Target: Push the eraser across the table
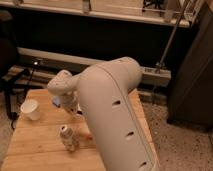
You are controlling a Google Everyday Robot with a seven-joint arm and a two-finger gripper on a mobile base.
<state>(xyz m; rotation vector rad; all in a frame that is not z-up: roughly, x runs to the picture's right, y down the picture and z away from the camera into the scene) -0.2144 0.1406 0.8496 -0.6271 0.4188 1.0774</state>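
Observation:
My big white arm (117, 115) covers the middle and right of the pale wooden table (35, 145). Its wrist bends down to the gripper (70, 104), which is shut and hangs low over the table's middle, right of the white cup. A small dark patch (79, 112) at the gripper's lower right edge may be the eraser. The arm hides most of it, and I cannot tell whether the gripper touches it.
A white paper cup (30, 109) stands at the table's left. A small can or bottle (68, 137) sits in front of the gripper. A light-blue pad (57, 102) shows just left of the gripper. Dark railing and a metal pole stand behind the table.

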